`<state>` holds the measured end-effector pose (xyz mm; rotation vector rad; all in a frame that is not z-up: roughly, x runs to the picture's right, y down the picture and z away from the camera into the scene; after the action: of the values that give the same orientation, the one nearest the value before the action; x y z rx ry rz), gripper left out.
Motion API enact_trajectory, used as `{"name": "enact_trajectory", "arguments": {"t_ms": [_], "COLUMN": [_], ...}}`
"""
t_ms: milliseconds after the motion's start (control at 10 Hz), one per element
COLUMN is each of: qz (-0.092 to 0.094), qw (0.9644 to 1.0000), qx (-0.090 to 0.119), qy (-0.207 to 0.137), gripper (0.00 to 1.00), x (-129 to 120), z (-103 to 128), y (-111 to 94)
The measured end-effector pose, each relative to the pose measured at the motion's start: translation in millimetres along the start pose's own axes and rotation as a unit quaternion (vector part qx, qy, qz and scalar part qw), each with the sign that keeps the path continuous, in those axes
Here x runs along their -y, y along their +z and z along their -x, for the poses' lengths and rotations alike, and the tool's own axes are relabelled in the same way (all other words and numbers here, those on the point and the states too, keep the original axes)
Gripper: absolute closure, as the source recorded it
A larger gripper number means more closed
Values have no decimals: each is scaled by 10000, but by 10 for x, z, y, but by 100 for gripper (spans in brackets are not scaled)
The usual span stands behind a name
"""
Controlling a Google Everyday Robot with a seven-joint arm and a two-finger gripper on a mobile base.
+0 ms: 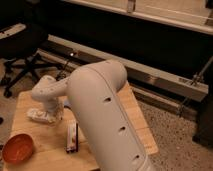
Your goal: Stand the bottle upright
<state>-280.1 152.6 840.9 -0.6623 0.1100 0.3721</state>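
Camera view of a work scene, seen from behind the robot's arm (102, 117), whose broad white link fills the middle and lower right of the view. The arm reaches forward and to the left and bends down over a light wooden table (136, 126).

The gripper (48, 114) hangs below the rounded white wrist, low over the left part of the tabletop. It points downward and meets the bottle from above.

The bottle (35, 116) lies on its side on the table, whitish and pale, with its long axis running roughly left to right. Its left end shows clear of the gripper. Its right end passes under the gripper and is hidden by it. Gripper and bottle overlap in this view and appear to touch. How far the gripper is open, and whether it has hold of the bottle, cannot be told from here.

An orange bowl (17, 148) stands near the front left corner of the table, apart from the bottle. A flat black-and-white box (72, 136) lies just beside the arm, to the right of the bottle and nearer the front edge. A dark office chair (20, 47) stands on the floor beyond the table.
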Motion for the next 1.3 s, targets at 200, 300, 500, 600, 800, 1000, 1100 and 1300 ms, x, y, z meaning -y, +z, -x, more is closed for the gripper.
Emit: {"name": "enact_trajectory", "arguments": {"t_ms": [200, 300, 500, 600, 800, 1000, 1100, 1300], "qz": [-104, -158, -260, -318, -386, -428, -444, -483], "qw": [9999, 9998, 9996, 9995, 9992, 9991, 9990, 9987], "qx": [61, 85, 49, 2, -8, 22, 16, -64], "qy": [36, 48, 27, -4, -48, -49, -63, -151], "gripper": [57, 57, 57, 57, 57, 57, 57, 57], "x": [50, 72, 102, 117, 134, 162, 169, 179], "z": [22, 29, 2, -14, -1, 20, 26, 24], "y": [-154, -235, -352, -409, -524, -655, -692, -773]}}
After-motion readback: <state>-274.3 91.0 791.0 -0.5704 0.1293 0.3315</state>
